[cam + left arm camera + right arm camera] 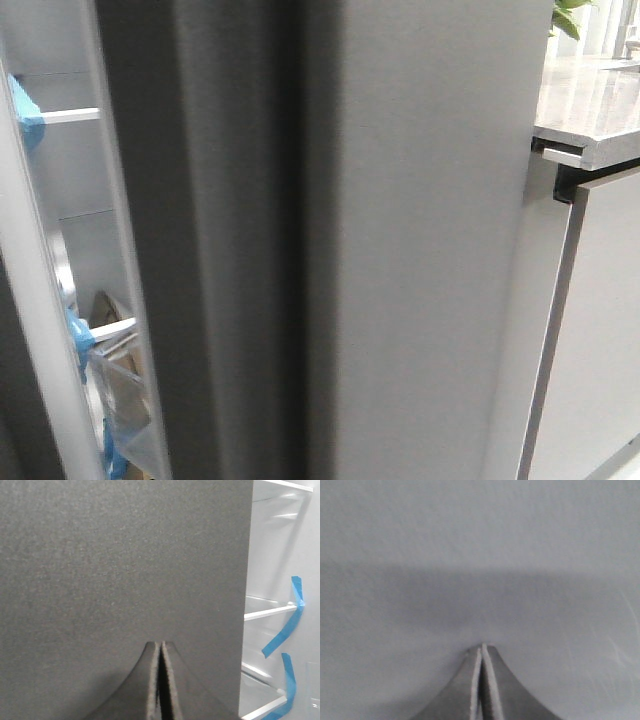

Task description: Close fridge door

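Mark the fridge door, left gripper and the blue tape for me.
fridge door (420,260), front view, flat dark grey face.
left gripper (161,647), left wrist view, tips of the fingers, pressed together.
blue tape (286,630), left wrist view, middle of the upper strip inside the fridge.

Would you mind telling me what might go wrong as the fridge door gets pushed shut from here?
1. The left pincer, shut, meets the door only at its narrow tips, so it may slide across the matte panel.
2. The bags on the shelves inside might catch the closing door.
3. The right pincer sits near a pale surface; unclear which.
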Tool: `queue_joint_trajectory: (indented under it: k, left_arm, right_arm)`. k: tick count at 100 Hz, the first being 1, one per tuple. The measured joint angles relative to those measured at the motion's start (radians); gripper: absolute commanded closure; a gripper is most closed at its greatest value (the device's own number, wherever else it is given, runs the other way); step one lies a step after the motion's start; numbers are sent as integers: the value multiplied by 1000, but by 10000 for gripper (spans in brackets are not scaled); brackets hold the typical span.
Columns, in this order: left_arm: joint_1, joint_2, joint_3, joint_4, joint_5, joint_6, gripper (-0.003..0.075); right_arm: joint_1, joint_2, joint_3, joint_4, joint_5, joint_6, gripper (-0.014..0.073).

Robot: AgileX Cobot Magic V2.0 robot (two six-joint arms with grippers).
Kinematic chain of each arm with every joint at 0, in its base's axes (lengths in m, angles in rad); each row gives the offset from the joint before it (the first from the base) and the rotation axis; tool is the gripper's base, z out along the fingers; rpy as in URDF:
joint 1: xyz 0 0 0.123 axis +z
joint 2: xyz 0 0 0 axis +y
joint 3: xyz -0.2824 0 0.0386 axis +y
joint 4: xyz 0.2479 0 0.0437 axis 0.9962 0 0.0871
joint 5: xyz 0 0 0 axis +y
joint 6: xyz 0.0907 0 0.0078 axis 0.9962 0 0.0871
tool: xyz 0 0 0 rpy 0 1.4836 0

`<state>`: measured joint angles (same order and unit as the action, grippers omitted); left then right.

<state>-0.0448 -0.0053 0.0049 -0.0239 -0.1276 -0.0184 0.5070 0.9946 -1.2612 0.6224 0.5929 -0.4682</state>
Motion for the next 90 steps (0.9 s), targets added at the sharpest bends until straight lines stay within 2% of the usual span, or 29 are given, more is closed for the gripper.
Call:
queue_joint_trajectory:
  k: [39,71,90]
  left_arm:
    - [0,0,0,0,0,0,740]
    - [0,0,0,0,0,0,740]
    - [0,0,0,0,0,0,740]
  right_arm:
    - [52,229,-15,11,-174,-37,638]
    - [57,404,-130,12,-164,-67,638]
    - [58,538,-206,16,-210,-80,638]
